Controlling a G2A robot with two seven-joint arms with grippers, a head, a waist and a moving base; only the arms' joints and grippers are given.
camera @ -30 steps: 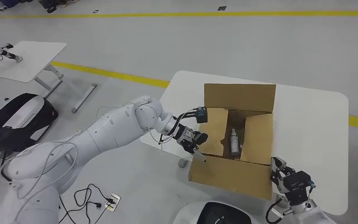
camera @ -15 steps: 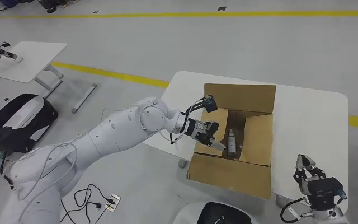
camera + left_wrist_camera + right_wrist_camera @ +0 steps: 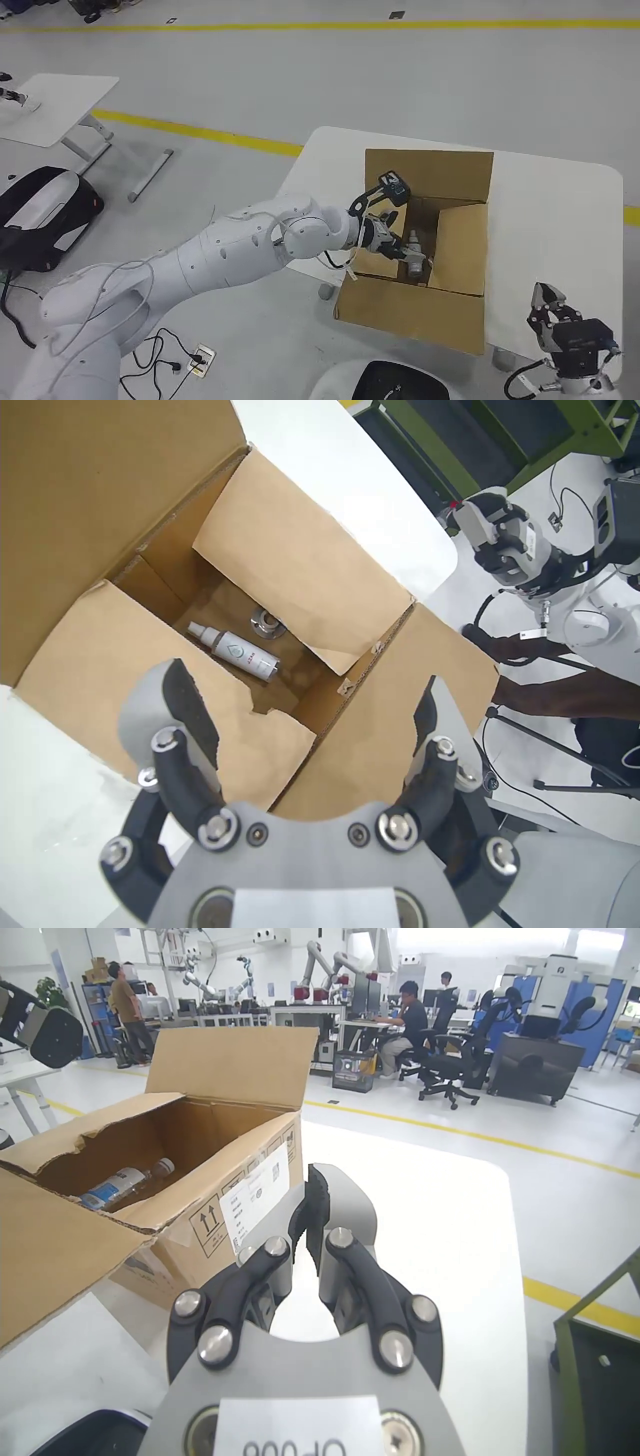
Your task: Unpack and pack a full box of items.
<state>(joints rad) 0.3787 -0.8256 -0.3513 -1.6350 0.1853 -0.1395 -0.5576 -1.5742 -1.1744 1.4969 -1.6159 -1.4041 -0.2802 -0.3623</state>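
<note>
Most box floor hidden under flaps, bottle visible

- Box side: two-arrow upright sign beside a white label (print too small to read).
- Spray bottle: small print, unreadable.

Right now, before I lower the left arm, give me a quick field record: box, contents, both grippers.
Box: cardboard box, flaps open, on white table
Contents seen: spray bottle lying on its side; metal flange beside it
Left gripper: fingers open, empty, over the box opening
Right gripper: fingers shut, empty, beside the box above the table
</note>
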